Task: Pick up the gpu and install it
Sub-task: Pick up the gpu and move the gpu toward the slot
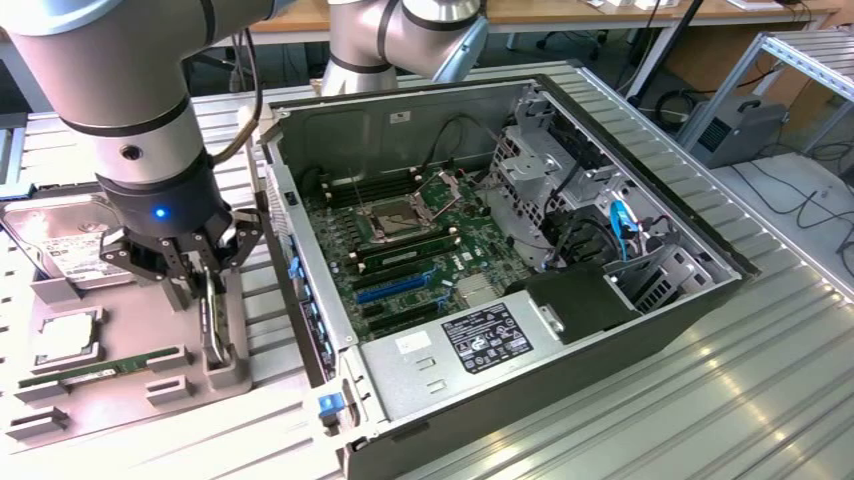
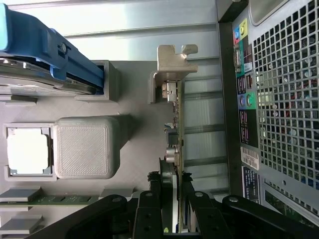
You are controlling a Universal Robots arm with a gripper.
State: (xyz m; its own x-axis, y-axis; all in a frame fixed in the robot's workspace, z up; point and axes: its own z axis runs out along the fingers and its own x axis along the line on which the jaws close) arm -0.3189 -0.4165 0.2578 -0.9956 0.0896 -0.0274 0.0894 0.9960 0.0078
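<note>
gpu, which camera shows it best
The wrist view: the gpu is close and edge-on, its metal bracket clear, with the gripper shut on it. In the exterior view the gpu is a thin sliver standing in the grey holder.

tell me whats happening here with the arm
The robot arm's gripper is down over the gpu, which stands on edge in its holder on the grey tray beside the open computer case. Its fingers sit on either side of the card and look closed on it. The card is not yet in the case.
</note>
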